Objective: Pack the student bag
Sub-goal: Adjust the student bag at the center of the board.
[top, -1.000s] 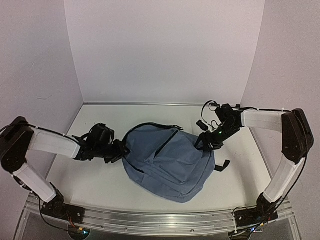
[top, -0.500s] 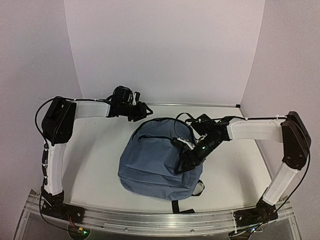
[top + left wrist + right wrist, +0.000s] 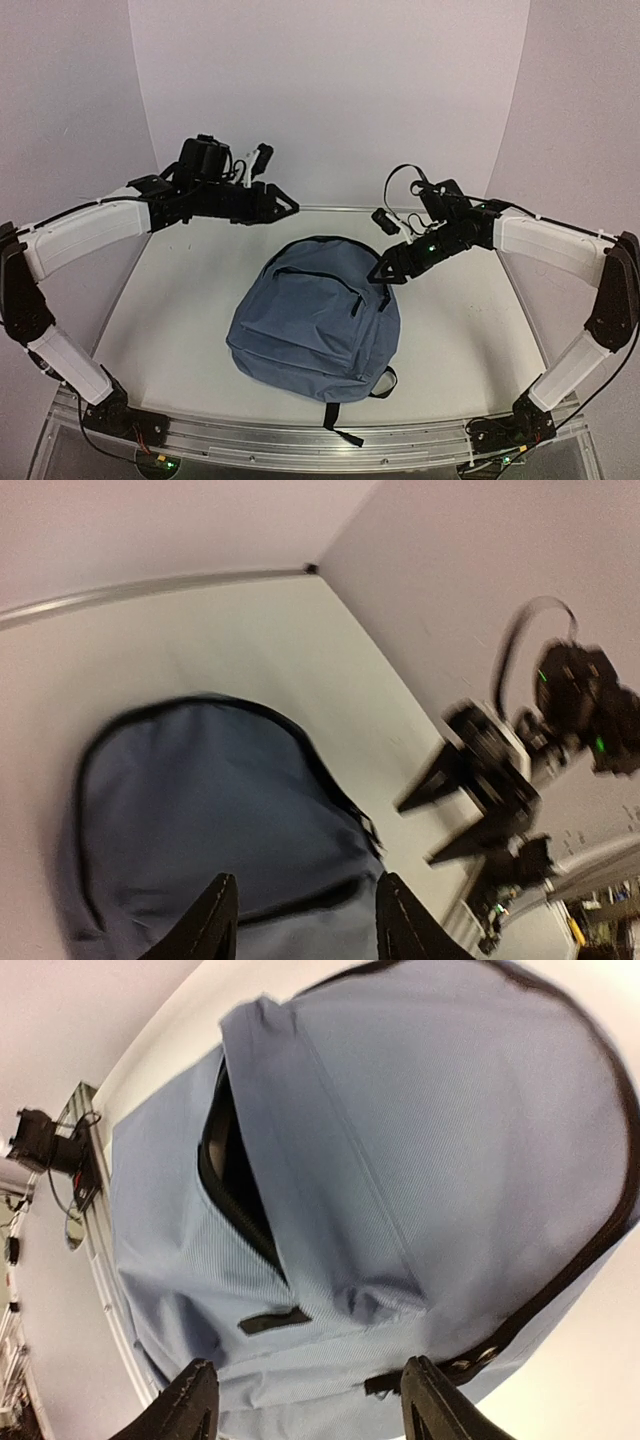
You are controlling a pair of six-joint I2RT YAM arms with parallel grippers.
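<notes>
The student bag point(image 3: 312, 322), blue-grey with black zipper lines, lies flat in the middle of the table, its rounded top toward the back wall. Its front pocket zipper point(image 3: 232, 1182) gapes, showing dark lining. My left gripper point(image 3: 283, 204) hangs open in the air behind the bag's top left, touching nothing; the left wrist view looks down past its fingertips point(image 3: 214, 922) onto the student bag point(image 3: 200, 820). My right gripper point(image 3: 386, 271) is open just over the bag's upper right edge, its fingertips point(image 3: 432, 1400) spread above the fabric point(image 3: 420, 1140), nothing held.
A black strap point(image 3: 336, 421) trails from the bag's bottom toward the metal front rail point(image 3: 300, 440). White walls close in the table at the back and both sides. Bare tabletop point(image 3: 170, 300) lies left and right of the bag.
The bag has shifted and turned, its strap now trailing toward the front rail. My right gripper lifted from the bag's right side to its upper right edge, jaws narrower. My left arm swung higher.
</notes>
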